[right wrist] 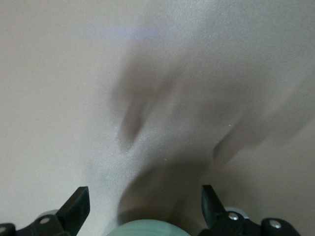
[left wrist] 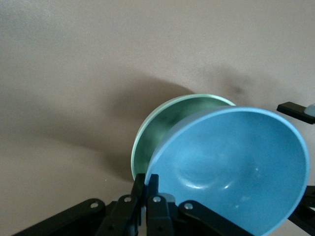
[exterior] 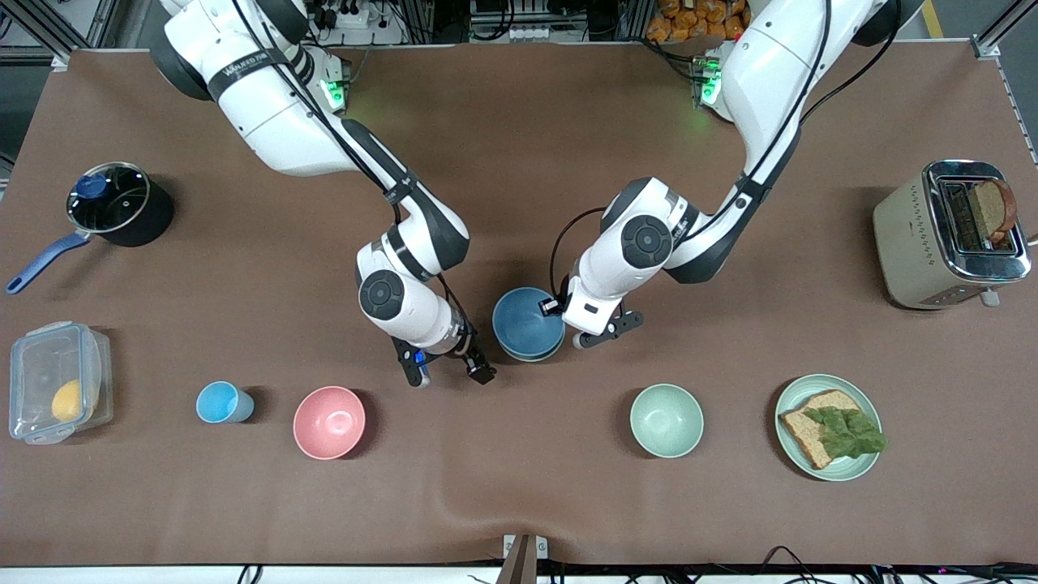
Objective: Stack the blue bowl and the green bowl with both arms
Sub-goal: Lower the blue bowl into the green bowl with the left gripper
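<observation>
My left arm reaches in from its base, elbow bent, and the left gripper (exterior: 558, 307) is clamped tight on the rim of the blue bowl (exterior: 527, 323). My right gripper (exterior: 448, 371) hangs low with its fingers spread wide, holding nothing.

matte blue bowl (exterior: 525, 321) sits tilted inside the dull green bowl (left wrist: 162, 130), mid-worktop, its rim pinched by the left pincer (left wrist: 145, 196).

One marking is partly legible: a black band (exterior: 247, 69) around the right arm (exterior: 268, 105) (upper link, near its base) carries white lettering that appears to begin "WALKER"; the remaining characters cannot be made out.
</observation>
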`<state>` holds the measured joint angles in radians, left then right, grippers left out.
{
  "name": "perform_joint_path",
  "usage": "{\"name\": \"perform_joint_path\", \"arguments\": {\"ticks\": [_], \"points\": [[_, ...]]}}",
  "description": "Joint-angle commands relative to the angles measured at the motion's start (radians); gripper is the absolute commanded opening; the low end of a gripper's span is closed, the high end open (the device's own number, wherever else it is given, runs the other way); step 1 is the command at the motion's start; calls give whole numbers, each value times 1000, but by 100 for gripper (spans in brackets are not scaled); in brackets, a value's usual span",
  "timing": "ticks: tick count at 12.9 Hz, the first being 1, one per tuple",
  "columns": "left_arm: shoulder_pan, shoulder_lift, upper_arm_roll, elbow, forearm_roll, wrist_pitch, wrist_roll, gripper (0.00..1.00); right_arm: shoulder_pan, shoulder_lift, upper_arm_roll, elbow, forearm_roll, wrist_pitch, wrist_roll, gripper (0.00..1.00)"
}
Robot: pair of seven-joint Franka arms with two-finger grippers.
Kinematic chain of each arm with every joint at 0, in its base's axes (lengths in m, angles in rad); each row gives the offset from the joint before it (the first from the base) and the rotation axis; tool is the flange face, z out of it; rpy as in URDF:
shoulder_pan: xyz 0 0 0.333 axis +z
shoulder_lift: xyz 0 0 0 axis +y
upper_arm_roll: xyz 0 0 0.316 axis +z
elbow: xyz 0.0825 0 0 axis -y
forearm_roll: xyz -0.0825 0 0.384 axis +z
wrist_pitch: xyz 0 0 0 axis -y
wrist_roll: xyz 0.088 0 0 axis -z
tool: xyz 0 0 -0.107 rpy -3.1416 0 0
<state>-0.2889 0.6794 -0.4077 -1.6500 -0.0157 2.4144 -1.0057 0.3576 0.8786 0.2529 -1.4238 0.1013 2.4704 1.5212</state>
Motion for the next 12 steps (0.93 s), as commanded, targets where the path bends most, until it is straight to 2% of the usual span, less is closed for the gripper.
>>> {"name": "perform_joint_path", "arguments": {"ticks": [1, 8, 11, 12], "points": [[-21, 22, 20, 22, 42, 14, -28, 0, -5, 25, 6, 36, 3, -5, 10, 100], [-29, 54, 27, 22, 45, 28, -28, 0, -9, 26, 6, 34, 0, -7, -4, 100], [-36, 65, 27, 24, 45, 28, -28, 17, -8, 26, 6, 34, 2, -7, -3, 100], [-38, 66, 27, 24, 46, 32, -28, 28, -6, 26, 6, 34, 2, -7, -3, 100]]}}
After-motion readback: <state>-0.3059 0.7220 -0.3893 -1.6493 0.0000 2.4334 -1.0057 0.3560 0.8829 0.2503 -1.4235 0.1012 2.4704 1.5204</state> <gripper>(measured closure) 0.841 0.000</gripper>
